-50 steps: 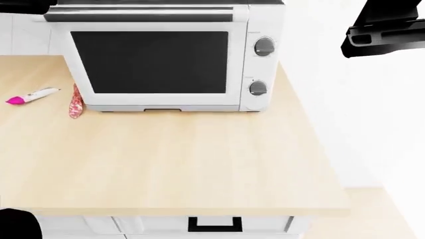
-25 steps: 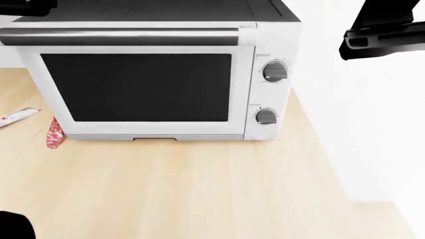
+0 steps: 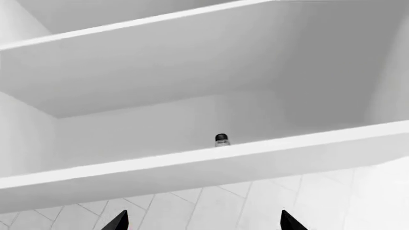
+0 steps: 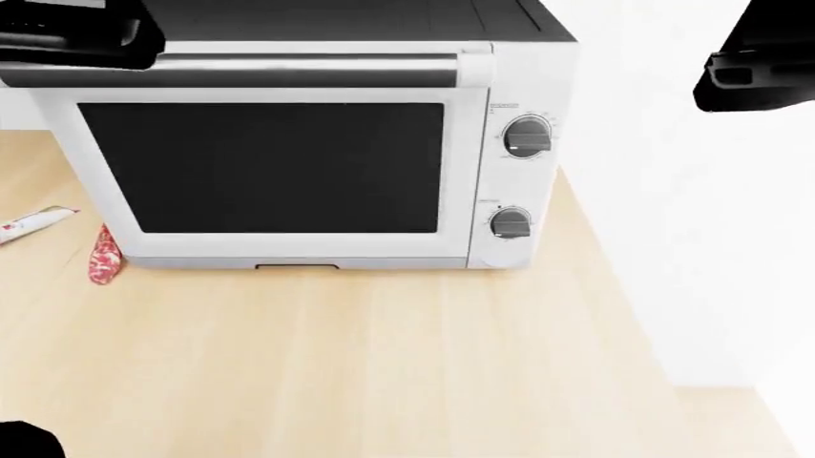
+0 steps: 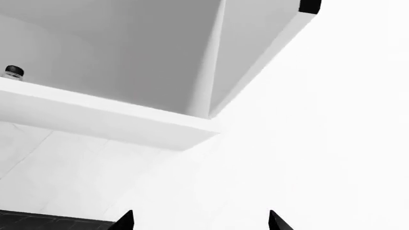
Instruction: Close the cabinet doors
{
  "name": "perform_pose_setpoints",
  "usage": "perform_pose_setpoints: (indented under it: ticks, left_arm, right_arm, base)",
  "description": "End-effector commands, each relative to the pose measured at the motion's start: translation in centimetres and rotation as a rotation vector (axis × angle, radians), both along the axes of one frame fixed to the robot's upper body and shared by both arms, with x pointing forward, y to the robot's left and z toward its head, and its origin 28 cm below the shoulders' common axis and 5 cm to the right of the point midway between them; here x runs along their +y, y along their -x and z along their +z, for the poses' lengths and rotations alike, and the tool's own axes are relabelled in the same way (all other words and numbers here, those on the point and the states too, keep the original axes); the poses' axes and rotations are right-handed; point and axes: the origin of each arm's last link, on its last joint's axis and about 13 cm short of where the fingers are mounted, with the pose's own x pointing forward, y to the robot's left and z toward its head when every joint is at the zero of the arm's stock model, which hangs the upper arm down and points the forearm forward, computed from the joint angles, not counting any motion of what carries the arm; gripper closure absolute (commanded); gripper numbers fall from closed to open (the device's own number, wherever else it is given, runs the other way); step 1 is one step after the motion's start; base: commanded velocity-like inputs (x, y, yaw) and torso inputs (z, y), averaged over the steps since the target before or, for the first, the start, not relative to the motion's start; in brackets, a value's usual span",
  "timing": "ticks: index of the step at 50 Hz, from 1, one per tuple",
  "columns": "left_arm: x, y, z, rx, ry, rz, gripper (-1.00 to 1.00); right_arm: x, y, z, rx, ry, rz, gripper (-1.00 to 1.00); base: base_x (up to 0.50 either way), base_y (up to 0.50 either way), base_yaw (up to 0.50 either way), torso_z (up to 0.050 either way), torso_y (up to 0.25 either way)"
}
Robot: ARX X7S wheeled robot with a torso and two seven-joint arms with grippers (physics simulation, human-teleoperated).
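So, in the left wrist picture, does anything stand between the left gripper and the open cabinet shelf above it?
No, the stretch is bare: the left wrist view shows only tiled wall between the left gripper and the shelf.

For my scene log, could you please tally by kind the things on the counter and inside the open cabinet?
Microwave oven: 1
Control knobs on it: 2
Red-patterned packet: 1
White tube: 1
Dark-capped bottle on the cabinet shelf: 1
Total: 6
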Motion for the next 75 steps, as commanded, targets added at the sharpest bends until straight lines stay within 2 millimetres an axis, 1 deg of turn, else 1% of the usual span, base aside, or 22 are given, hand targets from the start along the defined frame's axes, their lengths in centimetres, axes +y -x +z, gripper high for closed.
perform_pose_setpoints:
  ticks: [1, 7, 9, 13, 16, 21, 26, 31, 41, 45, 50, 59, 69, 75]
  left_arm:
    - [-0.1, 0.0, 0.0, 0.01, 0.001, -0.011, -1.0]
    - [0.0, 0.3, 0.4, -0.001, 0.004, -0.008, -1.0]
    - [0.0, 0.4, 0.5, -0.004, 0.004, -0.007, -1.0]
    - [0.0, 0.4, 0.6, -0.006, 0.003, -0.006, -1.0]
    - [0.0, 0.4, 0.7, -0.008, 0.005, -0.005, -1.0]
    - [0.1, 0.5, 0.9, -0.014, 0.005, -0.001, -1.0]
    - [0.0, 0.6, 0.8, -0.014, 0.005, -0.002, -1.0]
    - [0.0, 0.6, 0.9, -0.016, 0.005, 0.002, -1.0]
    - [0.0, 0.6, 0.9, -0.017, 0.009, 0.005, -1.0]
    - [0.1, 0.5, 0.9, -0.016, 0.013, 0.007, -1.0]
    - [0.1, 0.4, 0.9, -0.015, 0.015, 0.007, -1.0]
    - [0.2, 0.3, 0.8, -0.014, 0.017, 0.013, -1.0]
    - [0.3, 0.3, 0.8, -0.012, 0.023, 0.014, -1.0]
    - [0.3, 0.3, 0.9, -0.011, 0.026, 0.018, -1.0]
  right_arm:
    - [-1.4, 0.2, 0.8, 0.054, -0.071, -0.081, -1.0]
    - [-2.1, 0.6, 1.4, 0.03, -0.083, -0.146, -1.0]
    - [-2.3, 0.9, 1.7, -0.015, -0.121, -0.125, -1.0]
    - [-2.8, 1.3, 2.5, -0.086, -0.055, -0.114, -1.0]
    - [-3.5, 1.6, 3.1, -0.116, -0.015, -0.169, -1.0]
    - [-4.8, 2.2, 3.8, -0.122, -0.072, -0.179, -1.0]
    - [-5.6, 3.3, 3.8, -0.133, -0.075, -0.223, -1.0]
    - [-6.6, 4.1, 4.1, -0.128, -0.093, -0.259, -1.0]
    - [-8.1, 5.0, 5.5, -0.152, -0.109, -0.299, -1.0]
    - [-8.2, 5.2, 6.3, -0.165, -0.1, -0.309, -1.0]
    - [-8.2, 4.8, 7.6, -0.165, -0.078, -0.319, -1.0]
    - [-7.9, 4.7, 11.1, -0.187, -0.027, -0.332, -1.0]
    - [-7.6, 4.5, 14.3, -0.216, -0.016, -0.329, -1.0]
    - [-7.2, 4.2, 15.7, -0.221, -0.001, -0.325, -1.0]
  base:
    - [0.0, 0.0, 0.0, 0.0, 0.0]
    - [0.0, 0.0, 0.0, 0.0, 0.0]
    - [0.0, 0.0, 0.0, 0.0, 0.0]
    - [0.0, 0.0, 0.0, 0.0, 0.002]
    - [0.0, 0.0, 0.0, 0.0, 0.0]
    - [0.0, 0.0, 0.0, 0.0, 0.0]
    - [0.0, 0.0, 0.0, 0.0, 0.0]
    - [0.0, 0.0, 0.0, 0.0, 0.0]
    - [0.0, 0.0, 0.0, 0.0, 0.0]
    - [0.0, 0.0, 0.0, 0.0, 0.0]
    - [0.0, 0.0, 0.0, 0.0, 0.0]
    - [0.0, 0.0, 0.0, 0.0, 0.0]
    - [0.0, 0.0, 0.0, 0.0, 0.0]
    - [0.01, 0.0, 0.0, 0.005, 0.0]
